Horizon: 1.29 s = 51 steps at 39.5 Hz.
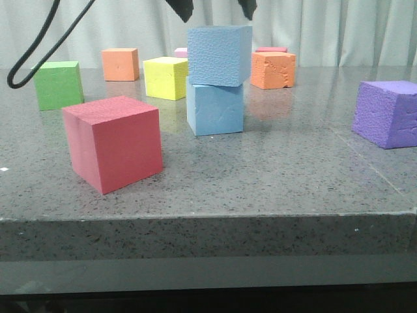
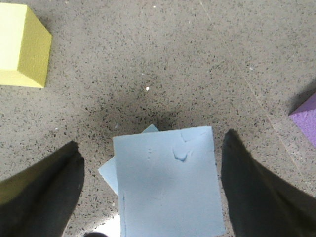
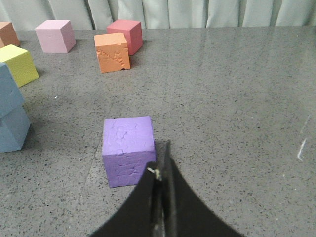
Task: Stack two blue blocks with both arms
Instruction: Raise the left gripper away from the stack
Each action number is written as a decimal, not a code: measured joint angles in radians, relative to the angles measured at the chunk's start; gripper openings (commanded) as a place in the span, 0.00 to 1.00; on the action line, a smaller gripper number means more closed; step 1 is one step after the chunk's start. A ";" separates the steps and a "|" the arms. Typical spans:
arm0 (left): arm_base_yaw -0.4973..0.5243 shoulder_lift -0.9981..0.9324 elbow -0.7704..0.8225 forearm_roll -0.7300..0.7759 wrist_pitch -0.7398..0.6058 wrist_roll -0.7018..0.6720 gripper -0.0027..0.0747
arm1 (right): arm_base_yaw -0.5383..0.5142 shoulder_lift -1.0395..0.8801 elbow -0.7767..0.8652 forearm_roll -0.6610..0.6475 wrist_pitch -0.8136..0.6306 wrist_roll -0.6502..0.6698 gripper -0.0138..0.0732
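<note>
Two sky-blue blocks stand stacked mid-table. The pebbly upper block [image 1: 218, 55] rests, slightly turned, on the smoother lower block [image 1: 215, 107]. The left gripper [image 1: 215, 6] hangs just above the stack, only its fingertips [image 1: 182, 8] showing at the top edge. In the left wrist view it [image 2: 151, 138] is open, its dark fingers [image 2: 44, 192] apart from both sides of the upper block [image 2: 168, 182]; a corner of the lower block [image 2: 109, 173] peeks out. The right gripper [image 3: 162, 158] is shut and empty well above the table, far right of the stack [image 3: 10, 113].
A red cube [image 1: 114, 142] sits front left, green [image 1: 57, 85], orange [image 1: 120, 64] and yellow [image 1: 166, 77] cubes behind it. Another orange cube [image 1: 273, 70] stands behind the stack, the purple cube [image 1: 386, 113] at right. A black cable [image 1: 39, 45] hangs at upper left.
</note>
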 measured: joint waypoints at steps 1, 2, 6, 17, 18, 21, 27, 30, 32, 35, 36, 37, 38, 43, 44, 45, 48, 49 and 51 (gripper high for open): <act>0.000 0.000 -0.007 0.000 0.002 0.000 0.75 | 0.000 0.000 0.000 0.000 0.000 0.000 0.08; 0.000 0.000 -0.011 0.000 0.002 0.000 0.75 | 0.000 0.000 0.000 0.000 0.000 0.000 0.08; 0.000 0.000 -0.041 0.000 0.004 0.000 0.65 | 0.000 0.000 0.000 0.000 0.000 0.000 0.08; 0.000 0.000 -0.110 0.000 0.006 0.000 0.04 | 0.000 0.000 0.000 0.000 0.000 0.000 0.08; 0.000 0.000 -0.113 0.000 0.006 0.000 0.01 | 0.000 0.000 0.000 0.000 0.000 0.000 0.08; 0.000 0.000 -0.122 0.000 0.006 0.001 0.01 | 0.000 0.000 0.000 0.000 0.000 0.000 0.08; 0.000 -0.021 -0.128 0.000 0.010 0.032 0.01 | 0.000 0.000 0.000 0.000 0.000 0.000 0.08; 0.000 -0.039 -0.128 0.002 0.010 0.046 0.01 | 0.000 0.000 0.000 0.000 0.000 0.000 0.08; 0.000 -0.052 -0.126 0.002 0.010 0.053 0.01 | 0.000 0.000 0.000 0.000 0.000 0.000 0.08; 0.000 -0.079 -0.112 0.005 0.010 0.055 0.01 | 0.000 0.000 0.000 0.000 0.000 0.000 0.08; 0.000 -0.092 -0.104 0.007 0.010 0.057 0.01 | 0.000 0.000 0.000 0.000 0.000 0.000 0.08; 0.000 -0.107 -0.090 0.012 0.010 0.057 0.01 | 0.000 0.000 0.000 0.000 0.000 0.000 0.08; 0.000 -0.119 -0.077 0.019 0.010 0.057 0.01 | 0.000 0.000 0.000 0.000 0.000 0.000 0.08; 0.000 -0.209 0.038 0.083 0.010 0.058 0.01 | 0.000 0.000 0.000 0.000 0.000 0.000 0.08; 0.000 -0.233 0.070 0.096 0.010 0.058 0.01 | 0.000 0.000 0.000 0.000 0.000 0.000 0.08; 0.000 -0.251 0.095 0.106 0.010 0.056 0.01 | 0.000 0.000 0.000 0.000 0.000 0.000 0.08; 0.000 -0.320 0.190 0.139 0.010 0.046 0.01 | 0.000 0.000 0.000 0.000 0.000 0.000 0.08; 0.000 -0.339 0.225 0.151 0.010 0.037 0.01 | 0.000 0.000 0.000 0.000 0.000 0.000 0.08; 0.000 -0.392 0.286 0.174 0.010 0.021 0.01 | 0.000 0.000 0.000 0.000 0.000 0.000 0.08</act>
